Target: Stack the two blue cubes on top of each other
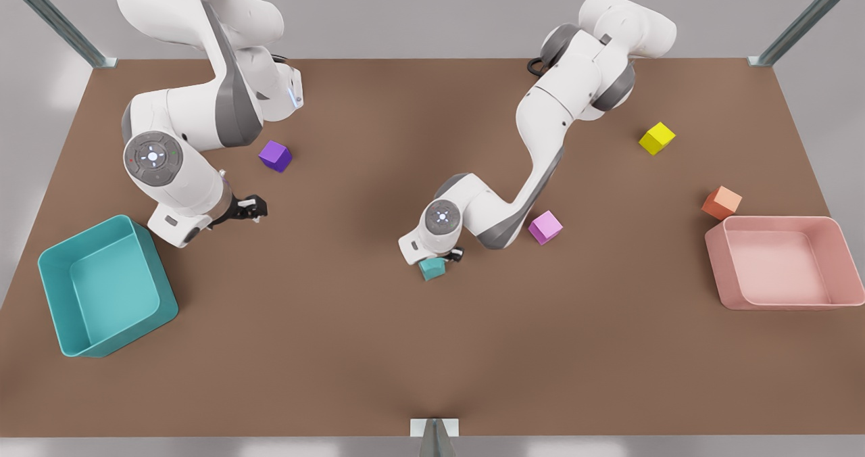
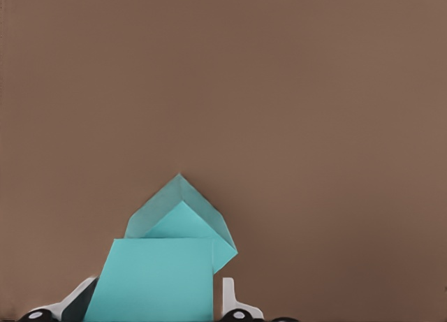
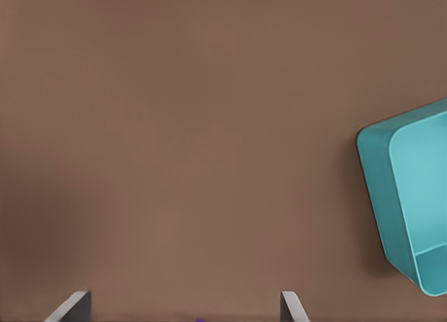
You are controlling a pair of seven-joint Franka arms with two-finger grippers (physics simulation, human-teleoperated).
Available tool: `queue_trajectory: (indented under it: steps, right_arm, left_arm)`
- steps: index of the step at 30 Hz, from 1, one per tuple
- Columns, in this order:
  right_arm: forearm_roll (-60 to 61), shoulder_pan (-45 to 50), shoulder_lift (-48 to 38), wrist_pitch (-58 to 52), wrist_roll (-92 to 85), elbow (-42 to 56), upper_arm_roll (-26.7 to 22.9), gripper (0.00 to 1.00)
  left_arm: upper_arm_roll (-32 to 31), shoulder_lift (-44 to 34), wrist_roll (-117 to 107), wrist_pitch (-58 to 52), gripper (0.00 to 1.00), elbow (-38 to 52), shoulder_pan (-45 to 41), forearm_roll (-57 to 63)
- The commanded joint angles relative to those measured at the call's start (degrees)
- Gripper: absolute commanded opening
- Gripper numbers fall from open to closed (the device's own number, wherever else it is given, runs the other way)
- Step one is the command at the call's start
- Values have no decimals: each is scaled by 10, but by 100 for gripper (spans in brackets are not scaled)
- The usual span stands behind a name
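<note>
A wide brown table (image 1: 351, 349) with a flat matte top takes up nearly the whole room, and pale grey walls close in behind it. Slanted metal struts (image 1: 61, 28) rise from the two far corners, and a third bracket sits at the middle of the near edge.

The left gripper (image 1: 442, 259) is down near the middle of the table, its arm reaching in from the far side on the front view's right. In the left wrist view its pale fingers (image 2: 230, 297) stand on either side of a blue cube (image 2: 157, 280), and a second blue cube (image 2: 192, 217) lies just beneath it, turned at an angle so its corner pokes out past the upper one. From the front, the upper cube (image 1: 432, 268) shows just under the gripper; I cannot tell whether the two cubes touch.

The right gripper (image 1: 249, 209) hangs above bare table towards the front view's left, waiting, its fingers (image 3: 290, 306) set apart with nothing between them. A teal bin (image 1: 61, 288) stands just beside that arm near the table's edge, and its rim (image 3: 374, 189) shows in the right wrist view too.

Scattered about are a purple cube (image 1: 275, 155), a pink cube (image 1: 545, 227) next to the left arm, a yellow cube (image 1: 657, 138), and an orange cube (image 1: 721, 203) just behind a pink bin (image 1: 720, 268) on the front view's right.
</note>
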Motion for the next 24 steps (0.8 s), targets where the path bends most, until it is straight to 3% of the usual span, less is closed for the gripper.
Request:
queue_trajectory:
  steps: [1,24]
  right_arm:
    - [0,1,2,-2,-66,0,0,100]
    - [0,1,6,-3,-66,2,0,100]
  left_arm:
    - [0,0,-275,-5,100,1,0,2]
    - [-12,-18,-275,-79,100,27,2,-2]
